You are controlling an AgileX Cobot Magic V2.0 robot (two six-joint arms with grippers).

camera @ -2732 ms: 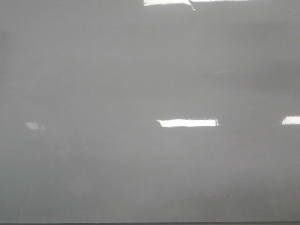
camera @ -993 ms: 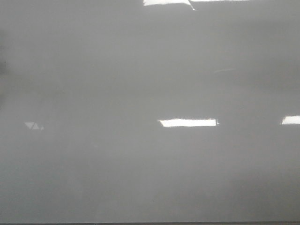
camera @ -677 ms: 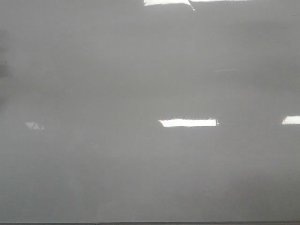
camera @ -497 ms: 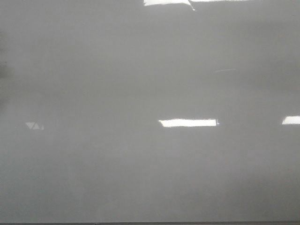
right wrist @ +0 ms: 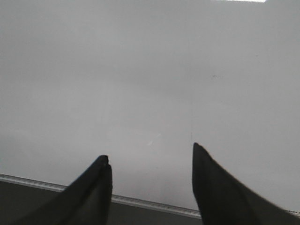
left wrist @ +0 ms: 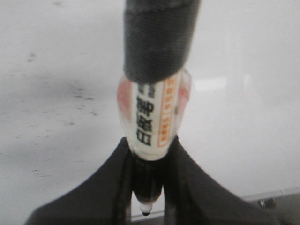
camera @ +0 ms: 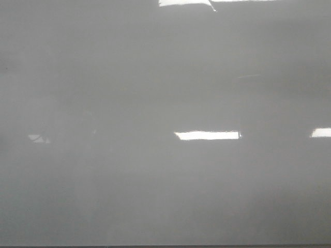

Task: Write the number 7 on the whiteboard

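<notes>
The whiteboard (camera: pixel 155 186) fills the front view as a glossy grey sheet, and neither gripper shows there. No number 7 is visible on it in any view. In the left wrist view my left gripper (left wrist: pixel 150 140) is shut on a marker (left wrist: pixel 152 112) with a white printed barrel and black wrapping higher up. Its uncapped tip (left wrist: pixel 146 211) points back between the fingers, over the whiteboard (left wrist: pixel 243 56). My right gripper (right wrist: pixel 149 152) stands open and empty above the whiteboard (right wrist: pixel 140 70).
Bright rectangular glare patches (camera: pixel 207 135) lie on the board. Its thin dark front edge (camera: pixel 165 246) runs along the bottom of the front view. A metal frame edge (right wrist: pixel 47 183) shows by the right fingers. Small dark specks (left wrist: pixel 79 96) dot the board near the marker.
A faint dark shadow at the left edge of the front view has gone. The small glare patch on the left has dimmed. No mark has appeared on the board.
</notes>
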